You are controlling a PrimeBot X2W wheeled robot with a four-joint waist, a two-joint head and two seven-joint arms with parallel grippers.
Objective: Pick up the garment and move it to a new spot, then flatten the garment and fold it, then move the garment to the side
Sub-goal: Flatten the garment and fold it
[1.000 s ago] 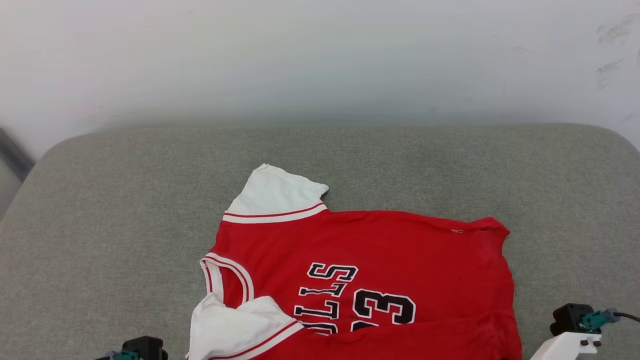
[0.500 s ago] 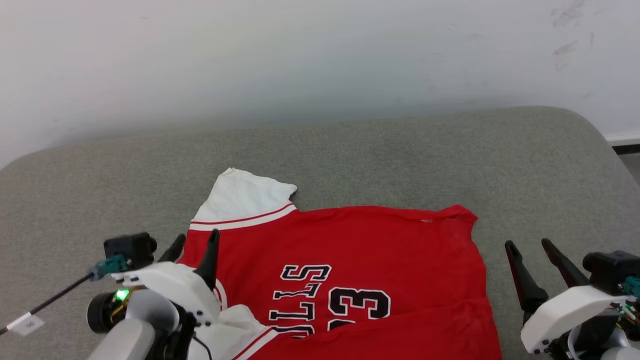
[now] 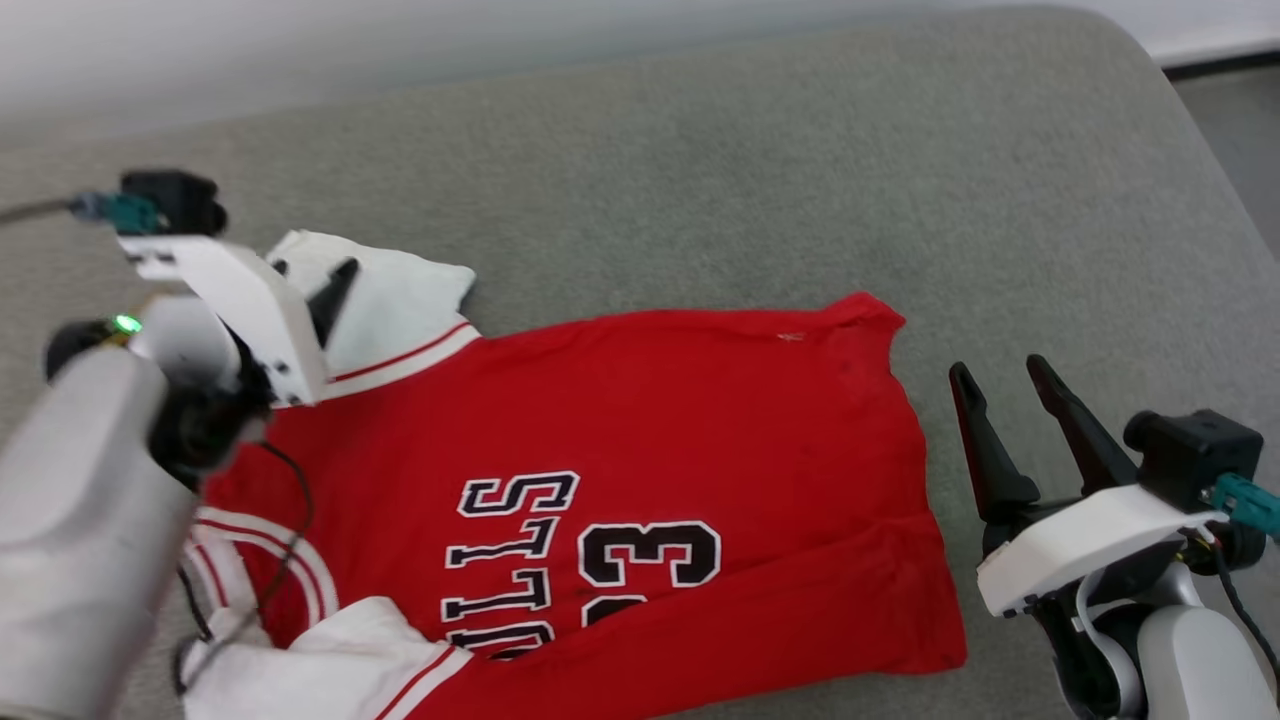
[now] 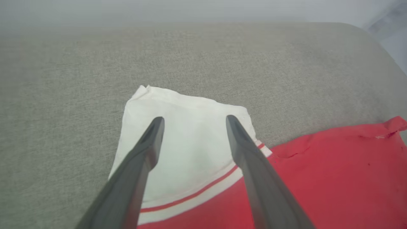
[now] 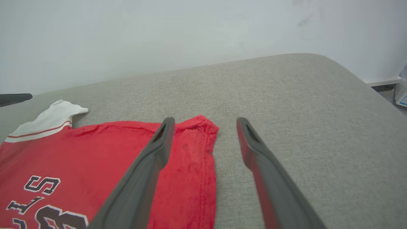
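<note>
The garment (image 3: 620,420), a red T-shirt with white sleeves and dark lettering, lies spread on the grey cushion with its near hem folded over. My left gripper (image 3: 310,275) hovers open over the far white sleeve (image 4: 190,140), one finger on each side of the sleeve's middle and nothing between them. To the right of the shirt, my right gripper (image 3: 1000,368) stands open and empty. In the right wrist view the right gripper (image 5: 206,120) straddles the shirt's far right corner (image 5: 197,127), with its left finger over red cloth and its right finger over bare cushion.
The grey cushion (image 3: 700,180) has open room beyond and to the right of the shirt. Its rounded right edge drops to the floor (image 3: 1230,120). A white wall (image 5: 159,38) rises behind it.
The head camera has tilted down and turned. Both arms have risen into view with open fingers. The left gripper has travelled forward to the far sleeve.
</note>
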